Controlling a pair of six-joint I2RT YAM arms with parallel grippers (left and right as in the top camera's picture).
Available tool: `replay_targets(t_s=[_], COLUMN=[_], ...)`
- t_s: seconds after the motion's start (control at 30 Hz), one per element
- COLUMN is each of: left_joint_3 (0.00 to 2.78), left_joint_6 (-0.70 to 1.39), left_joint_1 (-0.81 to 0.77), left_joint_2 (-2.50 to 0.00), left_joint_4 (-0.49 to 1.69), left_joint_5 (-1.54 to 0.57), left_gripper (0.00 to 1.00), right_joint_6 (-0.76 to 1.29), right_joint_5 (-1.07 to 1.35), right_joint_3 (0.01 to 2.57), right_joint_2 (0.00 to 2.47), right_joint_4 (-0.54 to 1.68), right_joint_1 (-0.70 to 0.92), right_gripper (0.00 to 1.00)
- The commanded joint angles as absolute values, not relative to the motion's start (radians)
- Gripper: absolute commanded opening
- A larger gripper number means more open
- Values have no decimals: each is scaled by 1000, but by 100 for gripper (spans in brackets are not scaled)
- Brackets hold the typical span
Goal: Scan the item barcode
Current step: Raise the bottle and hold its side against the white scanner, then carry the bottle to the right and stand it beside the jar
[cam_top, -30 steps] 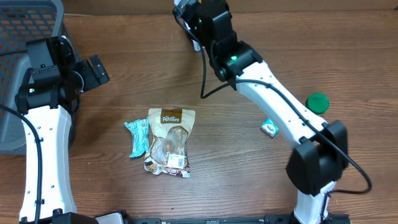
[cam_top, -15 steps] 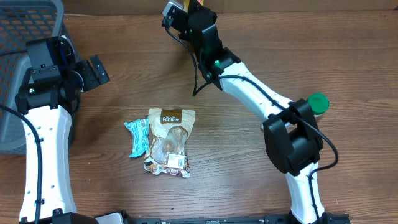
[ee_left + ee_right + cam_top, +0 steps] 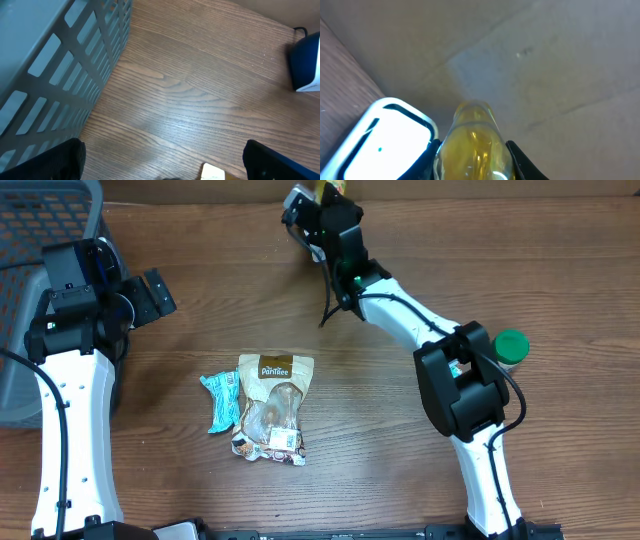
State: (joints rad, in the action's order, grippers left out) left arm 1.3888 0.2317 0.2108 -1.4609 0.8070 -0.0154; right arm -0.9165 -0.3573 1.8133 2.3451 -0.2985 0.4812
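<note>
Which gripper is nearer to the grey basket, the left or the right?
Left. The left gripper hangs open beside the wall of the grey basket. The right gripper is far off at the back edge of the table, shut on a yellow bottle.

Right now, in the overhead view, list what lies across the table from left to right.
Grey basket → left pincer → teal wrapper → brown snack pouch → yellow bottle, at the far edge → green lid.
</note>
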Motion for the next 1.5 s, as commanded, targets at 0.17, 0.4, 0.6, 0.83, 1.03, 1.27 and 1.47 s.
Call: replay_targets(t_s=[0.17, 0.4, 0.6, 0.83, 1.03, 1.27, 1.47], left_joint_3=[1411, 1411, 1411, 1411, 1411, 1411, 1411], left_joint_6=[213, 213, 213, 213, 213, 213, 213], left_joint_1=[209, 209, 209, 209, 209, 209, 209], left_joint_2=[-1455, -1455, -1455, -1455, -1455, -1455, -1455], left_joint_4=[807, 807, 807, 807, 807, 807, 807], left_joint_5=[-16, -16, -16, -16, -16, -16, -16], left_gripper=[99, 100, 100, 100, 100, 100, 99], right_joint_6=[-623, -404, -175, 11, 153, 191, 191], right_joint_5=[-349, -346, -318, -132, -31, -31, -31], right_joint_3=[1834, 1834, 1834, 1834, 1813, 1762, 1688], right_joint_2=[2215, 1986, 1834, 1810, 1810, 1810, 1810], right_joint_4=[-184, 174, 605, 1019, 1222, 1347, 1348], right_joint_1=[470, 452, 391, 263, 153, 96, 94], right_gripper=[4, 4, 4, 4, 4, 5, 5])
